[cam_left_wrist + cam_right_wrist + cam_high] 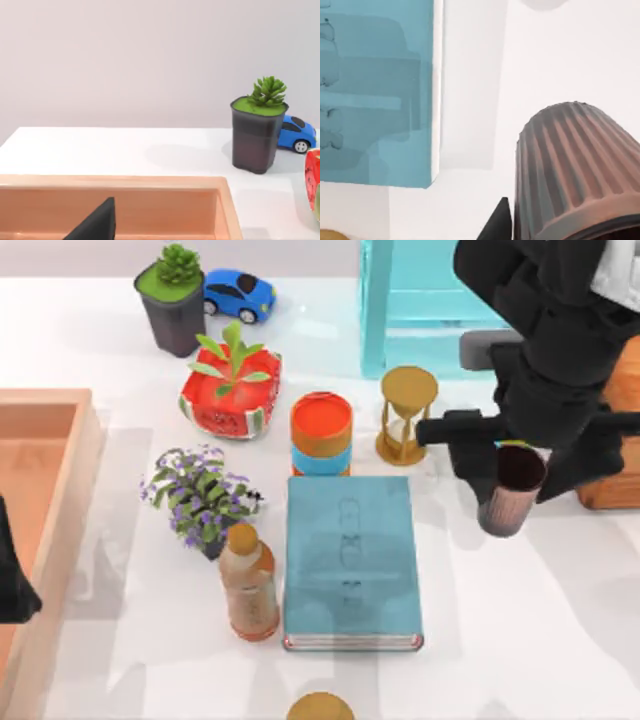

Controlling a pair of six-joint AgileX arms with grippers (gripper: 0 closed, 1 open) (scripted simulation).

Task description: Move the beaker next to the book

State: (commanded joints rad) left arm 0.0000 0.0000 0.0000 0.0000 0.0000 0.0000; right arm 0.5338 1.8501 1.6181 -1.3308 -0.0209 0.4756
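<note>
The beaker [508, 495], a small ribbed pinkish-grey cup with a dark mouth, hangs in my right gripper [520, 458], which is shut on it near its rim. It is a short gap to the right of the book [350, 560], a large light-blue hardcover lying flat at the table's middle. In the right wrist view the beaker's ribbed wall [570, 170] is close up beside one dark fingertip [497, 226], with the book's cover [375, 90] across a strip of white table. My left gripper [12, 585] is parked at the left edge over the wooden tray.
An orange-topped can [321, 432] and an hourglass [405, 412] stand just behind the book. A bottle [248, 582] and a purple flower pot [200, 495] flank its left side. The wooden tray [70, 490] lies at the left, a wooden box [615, 480] at the right.
</note>
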